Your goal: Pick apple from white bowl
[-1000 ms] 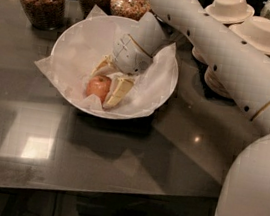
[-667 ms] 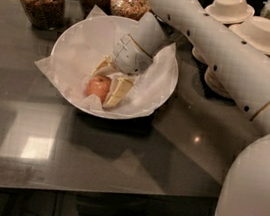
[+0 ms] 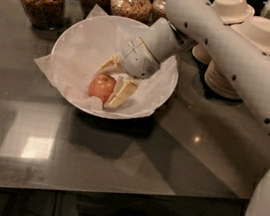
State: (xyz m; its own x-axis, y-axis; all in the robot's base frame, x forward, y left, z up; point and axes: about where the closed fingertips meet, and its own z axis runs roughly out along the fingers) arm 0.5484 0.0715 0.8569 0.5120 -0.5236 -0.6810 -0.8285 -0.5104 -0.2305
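Camera view: the white bowl (image 3: pixel 68 32) stands far and left of centre on the dark glossy counter (image 3: pixel 116 168), with crumpled paper (image 3: pixel 44 64) spilling over its left rim. The apple (image 3: pixel 101 85) lies low in the bowl's near half. The end effector (image 3: pixel 104 87) reaches in from the right and is clenched on the apple, one finger on its far side and one on its near-right side. The arm (image 3: pixel 233 59) crosses above the bowl's right rim. Glass jars (image 3: pixel 40 1) line the far edge just behind the bowl. Plate stacks (image 3: pixel 225 79) crowd the right. Bare counter runs from the bowl to the near edge.
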